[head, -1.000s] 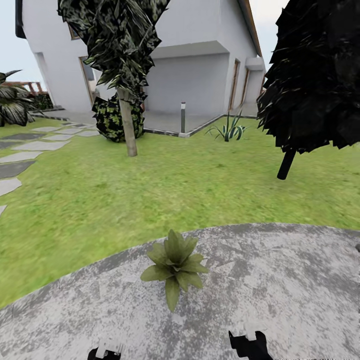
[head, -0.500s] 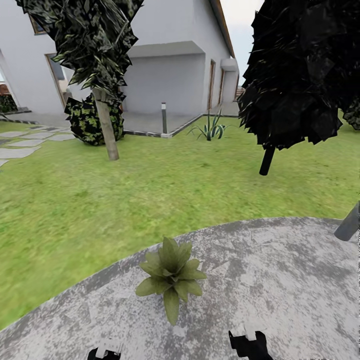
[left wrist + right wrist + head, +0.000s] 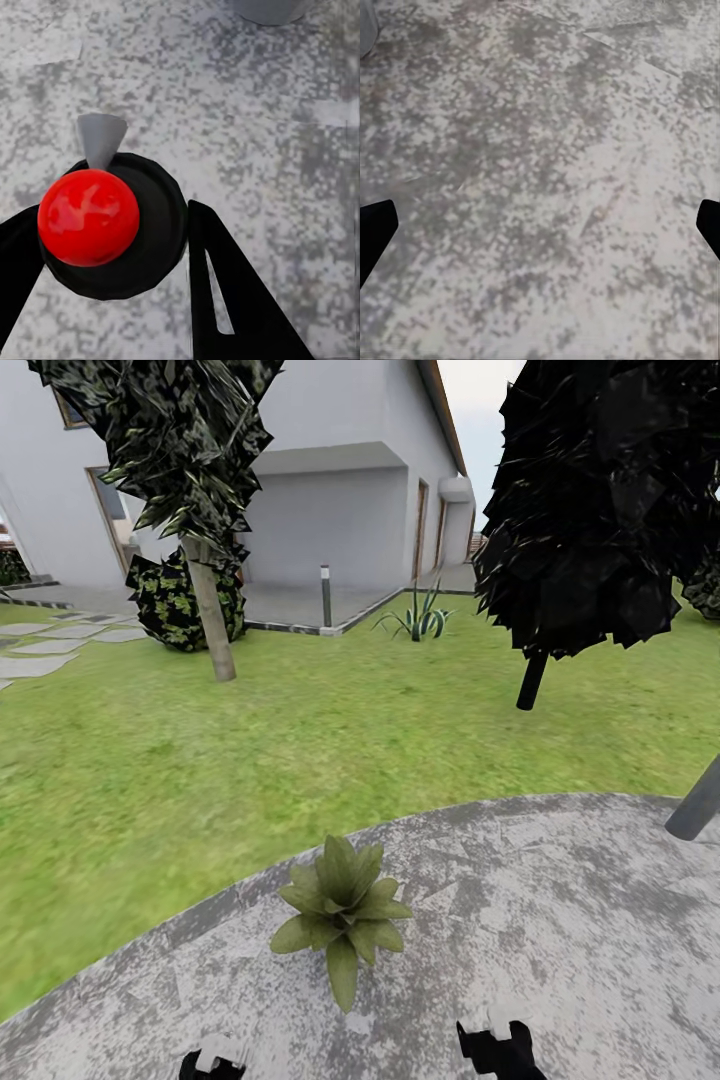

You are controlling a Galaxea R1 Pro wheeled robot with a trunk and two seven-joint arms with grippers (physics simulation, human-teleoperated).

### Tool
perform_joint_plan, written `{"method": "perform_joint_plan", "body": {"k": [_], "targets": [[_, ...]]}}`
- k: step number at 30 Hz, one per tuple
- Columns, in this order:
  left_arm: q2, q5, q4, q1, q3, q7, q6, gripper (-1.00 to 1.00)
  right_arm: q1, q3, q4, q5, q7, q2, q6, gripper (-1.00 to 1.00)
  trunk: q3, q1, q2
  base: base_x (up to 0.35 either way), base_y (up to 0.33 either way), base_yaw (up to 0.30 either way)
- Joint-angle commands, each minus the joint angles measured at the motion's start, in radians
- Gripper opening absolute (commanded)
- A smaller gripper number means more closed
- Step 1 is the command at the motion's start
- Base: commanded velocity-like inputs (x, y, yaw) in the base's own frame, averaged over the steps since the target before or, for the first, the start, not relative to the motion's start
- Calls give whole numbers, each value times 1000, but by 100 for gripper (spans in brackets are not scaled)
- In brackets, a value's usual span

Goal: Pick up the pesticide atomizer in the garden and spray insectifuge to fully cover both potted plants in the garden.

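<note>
One potted plant (image 3: 340, 920), a rosette of broad light-green leaves, stands on the round mottled-grey stone patio (image 3: 560, 920) just ahead of me, near its lawn edge. My left gripper (image 3: 213, 1065) sits at the bottom of the head view, short of the plant. In the left wrist view my left gripper (image 3: 112, 217) is shut on the pesticide atomizer (image 3: 142, 247), seen end-on: a red dome on a black round body with a grey cone nozzle. My right gripper (image 3: 497, 1050) (image 3: 540, 232) is open over bare stone, fingers wide apart.
Green lawn (image 3: 300, 750) stretches beyond the patio to a white house. A palm trunk (image 3: 210, 620), a dark tree (image 3: 600, 510) and a striped agave (image 3: 420, 620) stand on it, and a bollard (image 3: 325, 595) on the paving by the house. A slanted grey pole (image 3: 697, 808) crosses the patio's right edge.
The head view swung to the right about a second ago and has since almost settled. The plant and both grippers keep their places relative to me.
</note>
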Motion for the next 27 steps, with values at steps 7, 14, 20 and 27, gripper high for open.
{"method": "perform_joint_plan", "body": {"k": [7,14,20,27], "targets": [[117,-228,-74,-20,-61,-499,10,-100,-1,167,-98,192,213,-12,-3,100,-1,0,0,0,0,0],[123,-262,-122,-13,-43,-534,34,-100,-13,158,-132,207,250,22,20,100,-1,0,0,0,0,0],[147,-228,-123,-24,-31,-499,4,-100,-19,152,-99,178,217,36,-14,100,-1,0,0,0,0,0],[149,-237,-164,-65,-47,-537,25,-100,-20,164,-86,186,205,38,-43,100,-1,0,0,0,0,0]]}}
